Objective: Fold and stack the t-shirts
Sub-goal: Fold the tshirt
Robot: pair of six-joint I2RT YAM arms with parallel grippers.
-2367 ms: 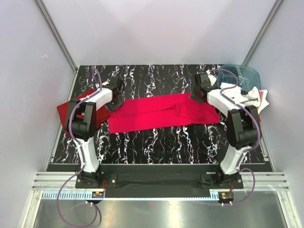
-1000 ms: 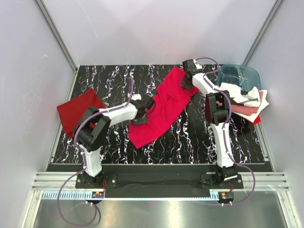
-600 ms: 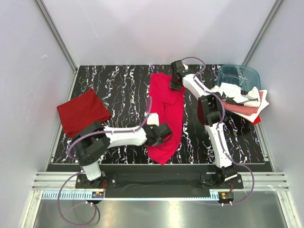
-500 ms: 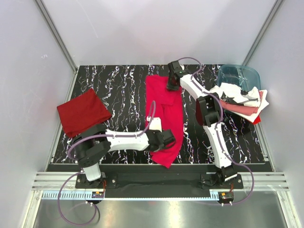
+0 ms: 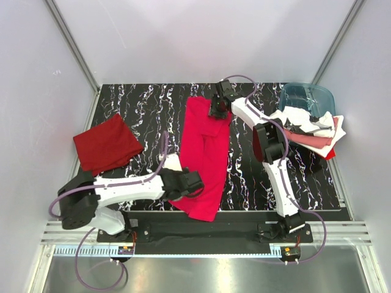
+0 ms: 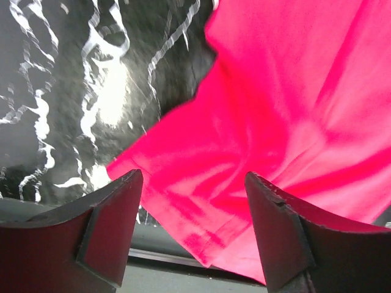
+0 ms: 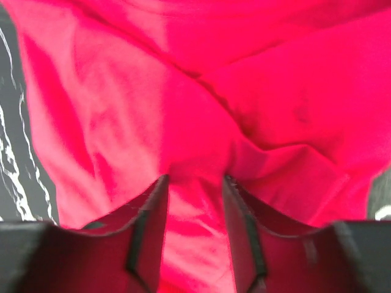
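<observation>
Near edge of the tabletop (image 5: 153,116), middle: I am hovering my left gripper (image 6: 192,177) just above the near end of the crimson t-shirt (image 5: 204,152). The fingers are standing spread wide, nothing pinched; cloth is showing between them and the near hem is reaching the tabletop's near edge. Judgement: this hand is placed here to lay the near end flat.

Shirt's long axis: it is running near edge to far edge as a narrow strip, leaning slightly. I cannot tell which end is the collar.

Far end, toward the far edge: my right gripper (image 7: 194,178) is sitting low over the cloth, fingers parted, a crease running into the gap, no pinch showing. Judgement: one hand at each end is keeping the strip straight, ready for a crosswise fold.

Left edge: a darker red t-shirt (image 5: 107,143) is lying folded, well apart.

Far right corner: unfolded t-shirts (image 5: 311,131) are lying heaped against a blue-teal tub (image 5: 305,94).
</observation>
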